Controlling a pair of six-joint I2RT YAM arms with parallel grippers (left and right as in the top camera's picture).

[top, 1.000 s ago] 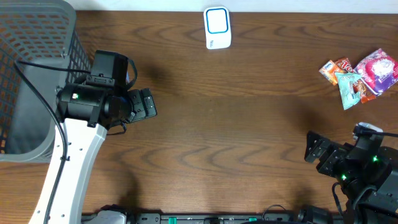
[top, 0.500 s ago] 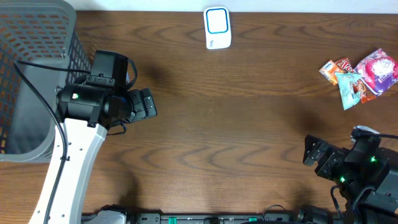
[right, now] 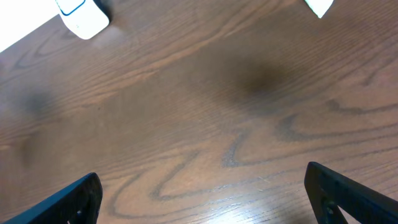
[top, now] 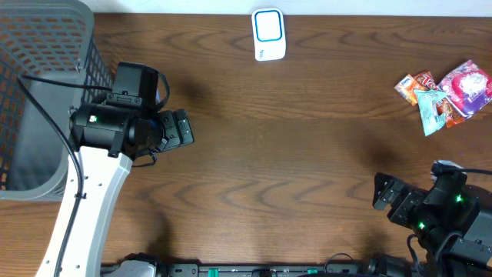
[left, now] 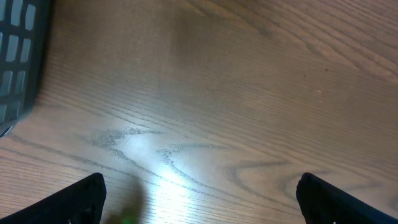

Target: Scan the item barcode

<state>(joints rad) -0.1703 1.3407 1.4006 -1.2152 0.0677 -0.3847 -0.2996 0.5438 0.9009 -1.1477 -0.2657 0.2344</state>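
Observation:
Several snack packets (top: 446, 92), pink, orange and teal, lie in a heap at the far right of the wooden table; no barcode shows on them. A white scanner with a blue frame (top: 269, 35) stands at the back centre, and it also shows in the right wrist view's top left corner as the scanner (right: 81, 15). My left gripper (top: 184, 128) hovers open over bare wood at the left, its dark fingers (left: 81, 199) wide apart. My right gripper (top: 383, 192) is open near the front right, well short of the packets, with nothing between its fingers (right: 348, 193).
A grey mesh basket (top: 38, 92) fills the far left corner, right behind the left arm, and its wall (left: 15, 50) shows at the left wrist view's edge. A pale packet corner (right: 319, 6) peeks in at the top of the right wrist view.
The right arm has drifted slightly toward the front edge of the table. The left arm has not moved, and both grippers stay open.

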